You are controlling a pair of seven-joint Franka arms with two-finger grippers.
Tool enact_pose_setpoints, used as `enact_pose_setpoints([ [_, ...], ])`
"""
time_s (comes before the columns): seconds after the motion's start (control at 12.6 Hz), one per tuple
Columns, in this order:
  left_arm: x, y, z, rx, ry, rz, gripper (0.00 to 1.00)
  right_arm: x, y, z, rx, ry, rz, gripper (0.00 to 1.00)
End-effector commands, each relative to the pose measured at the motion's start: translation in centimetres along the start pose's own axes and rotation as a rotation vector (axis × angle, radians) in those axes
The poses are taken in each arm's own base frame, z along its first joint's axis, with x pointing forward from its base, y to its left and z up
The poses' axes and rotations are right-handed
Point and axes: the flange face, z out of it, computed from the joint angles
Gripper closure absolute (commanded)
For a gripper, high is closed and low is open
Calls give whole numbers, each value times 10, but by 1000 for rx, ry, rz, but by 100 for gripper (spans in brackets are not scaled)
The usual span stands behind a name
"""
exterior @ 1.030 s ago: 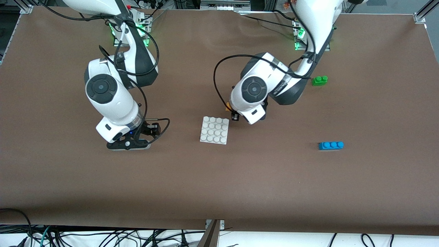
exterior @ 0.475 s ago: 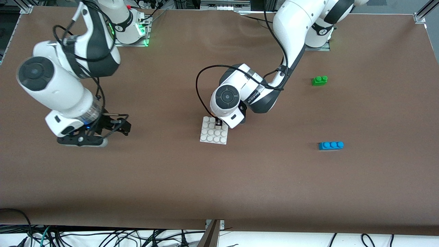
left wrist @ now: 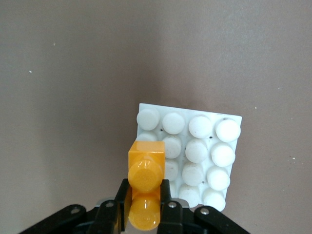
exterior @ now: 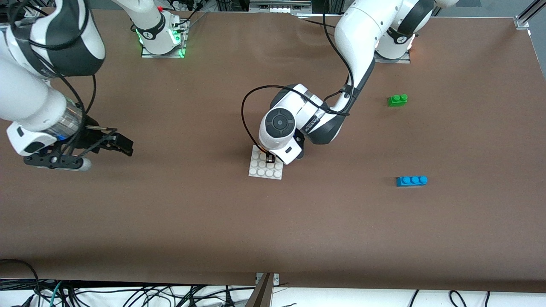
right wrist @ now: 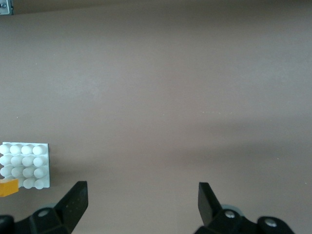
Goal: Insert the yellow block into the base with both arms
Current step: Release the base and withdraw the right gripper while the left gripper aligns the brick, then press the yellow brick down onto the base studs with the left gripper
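Observation:
My left gripper (exterior: 270, 158) is shut on the yellow block (left wrist: 145, 179), one finger on each of its long sides. In the left wrist view the two-stud block hangs over an edge column of the white studded base (left wrist: 204, 146). I cannot tell whether it touches the studs. In the front view the left arm's wrist covers the block and part of the base (exterior: 259, 171). My right gripper (exterior: 111, 144) is open with nothing in it, over bare table toward the right arm's end, well away from the base (right wrist: 25, 165). A sliver of the yellow block (right wrist: 7, 187) shows in the right wrist view.
A green two-stud brick (exterior: 397, 100) lies toward the left arm's end of the table. A blue three-stud brick (exterior: 411, 181) lies nearer the front camera than the green one. The brown table top (exterior: 273, 230) is bare around the base.
My left gripper carried the yellow block from beside the base to over it. The right arm swung away toward its own end of the table, its gripper open.

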Motion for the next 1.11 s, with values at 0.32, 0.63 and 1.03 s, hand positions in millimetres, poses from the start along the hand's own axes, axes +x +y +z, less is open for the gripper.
enact_pose_setpoints([
  [0.32, -18, -4, 20, -45, 10, -20, 100, -22, 49, -37, 13, 7, 54, 0],
  [0.63, -14, 1, 23, -58, 13, -24, 100, -29, 62, -65, 3, 62, 1, 0],
  [1.03, -9, 9, 26, -83, 13, -36, 100, -41, 67, -84, 2, 81, -1, 0],
])
